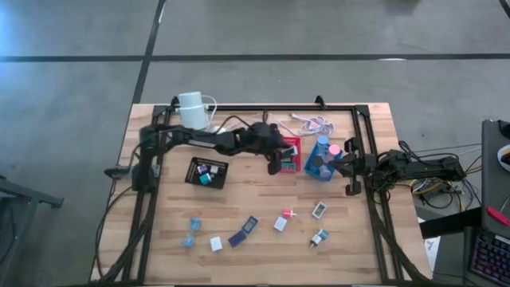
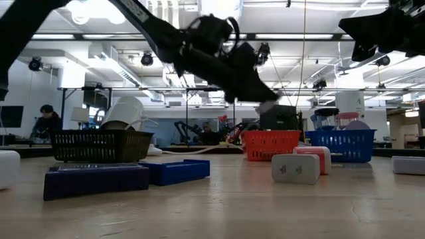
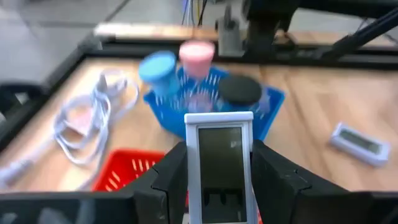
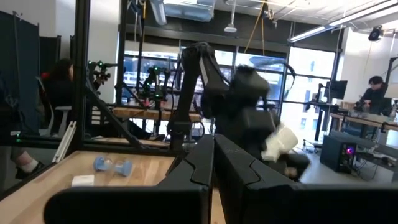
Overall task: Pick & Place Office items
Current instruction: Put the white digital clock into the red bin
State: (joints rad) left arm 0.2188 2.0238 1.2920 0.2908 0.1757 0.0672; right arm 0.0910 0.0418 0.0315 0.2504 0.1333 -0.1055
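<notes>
High view first: we see the wooden table (image 1: 255,191) framed by a black rail, and the wide front half of it carries only small office items, well apart from each other, so there is open room between them. Along the far edge stand a white cylinder (image 1: 191,109), a white cable (image 1: 312,123), a red basket (image 1: 292,149) and a blue basket (image 1: 320,166) just beside it; a black tray (image 1: 206,171) lies more to the left. In the low view we see a workshop hall behind the table, with a person (image 2: 46,121) sitting far off.

We see the left gripper (image 1: 279,156) above the red basket. In its wrist view the fingers (image 3: 168,177) pinch a white item with a dark screen (image 3: 219,165) between them, upright, over the red basket. Other items, such as a similar white one (image 1: 319,210), lie on the wood near the front.

The right gripper (image 1: 348,166) waits at the right rail beside the blue basket, its fingers (image 4: 193,165) pressed together on nothing.
</notes>
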